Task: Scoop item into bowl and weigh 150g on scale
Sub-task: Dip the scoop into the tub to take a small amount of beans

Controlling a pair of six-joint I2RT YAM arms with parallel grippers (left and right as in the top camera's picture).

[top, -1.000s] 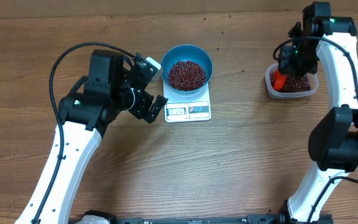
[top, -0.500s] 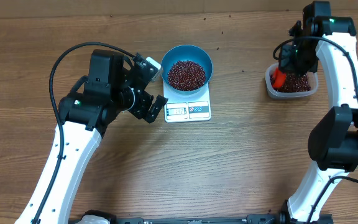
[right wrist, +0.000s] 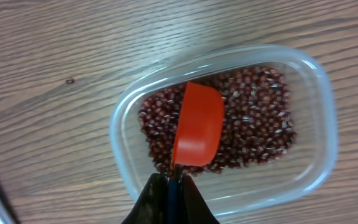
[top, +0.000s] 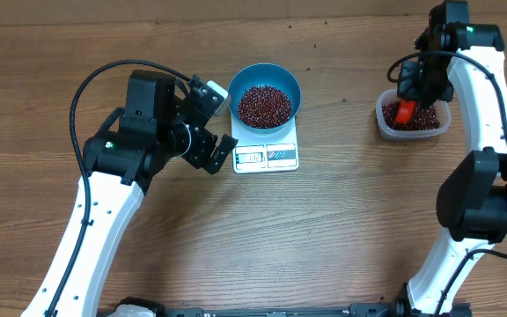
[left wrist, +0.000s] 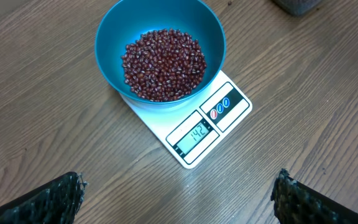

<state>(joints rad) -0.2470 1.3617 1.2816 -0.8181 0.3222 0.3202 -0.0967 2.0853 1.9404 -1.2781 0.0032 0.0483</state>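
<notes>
Facing one bowl (left wrist: 211, 38), left end effector (top: 218, 125) gapes; right end effector (right wrist: 168, 186) pinches one scoop (right wrist: 199, 124).

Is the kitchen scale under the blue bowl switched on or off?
On. In the left wrist view the scale has dark digits on its display, with the bowl of beans resting on it.

right claw (right wrist: 168, 186) shifted orange scoop (right wrist: 197, 124) rightward, to middle of tub (right wrist: 247, 57)
</notes>
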